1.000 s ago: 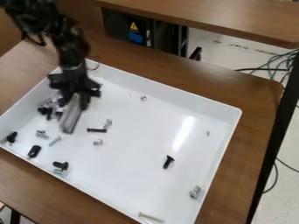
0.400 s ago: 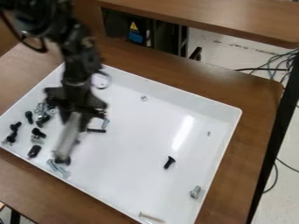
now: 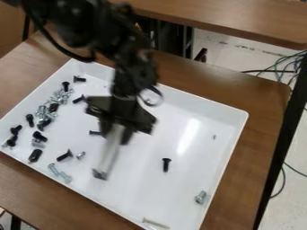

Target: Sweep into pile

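Gripper point(image 3: 116, 129) pinching pale bar point(image 3: 110, 150) mid-tray point(image 3: 141, 188): set edge flat, prob. get beyond lone black screw point(image 3: 166, 164), then sweep slowly, w/ light pressure, twd main screw cluster point(image 3: 53, 107).

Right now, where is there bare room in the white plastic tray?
Between the black gripper and the tiny metal piece by the tray's right wall, above the lone black screw; also between that screw and the long pale screw below. The left side is crowded with black and silvery screws.
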Robot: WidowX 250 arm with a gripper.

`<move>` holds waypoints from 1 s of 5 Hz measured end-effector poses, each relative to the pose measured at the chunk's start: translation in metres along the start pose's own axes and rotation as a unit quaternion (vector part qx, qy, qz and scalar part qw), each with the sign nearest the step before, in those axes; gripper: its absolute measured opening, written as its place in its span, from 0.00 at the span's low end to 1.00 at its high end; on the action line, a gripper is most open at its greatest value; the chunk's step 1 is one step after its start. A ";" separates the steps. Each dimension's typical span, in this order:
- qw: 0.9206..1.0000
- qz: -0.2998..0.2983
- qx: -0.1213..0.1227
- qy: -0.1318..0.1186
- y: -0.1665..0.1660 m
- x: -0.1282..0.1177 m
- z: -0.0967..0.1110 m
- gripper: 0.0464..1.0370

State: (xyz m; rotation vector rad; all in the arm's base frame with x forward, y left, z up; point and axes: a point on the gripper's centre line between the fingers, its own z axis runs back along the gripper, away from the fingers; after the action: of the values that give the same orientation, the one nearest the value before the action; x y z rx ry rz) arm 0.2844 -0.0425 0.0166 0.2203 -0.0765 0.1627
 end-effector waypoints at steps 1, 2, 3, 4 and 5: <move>0.999 -0.018 -0.050 0.012 -0.044 -0.020 0.005 0.31; 0.996 -0.037 -0.065 0.051 -0.081 -0.045 -0.003 0.31; 0.995 -0.030 -0.063 0.074 -0.095 -0.046 -0.013 0.31; 0.995 -0.031 -0.063 0.077 -0.099 -0.045 -0.022 0.31; 0.995 -0.035 -0.071 0.063 -0.107 -0.040 -0.018 0.31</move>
State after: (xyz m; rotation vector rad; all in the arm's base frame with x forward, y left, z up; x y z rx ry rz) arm 0.2645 -0.1477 -0.0276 0.0712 0.0444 0.1010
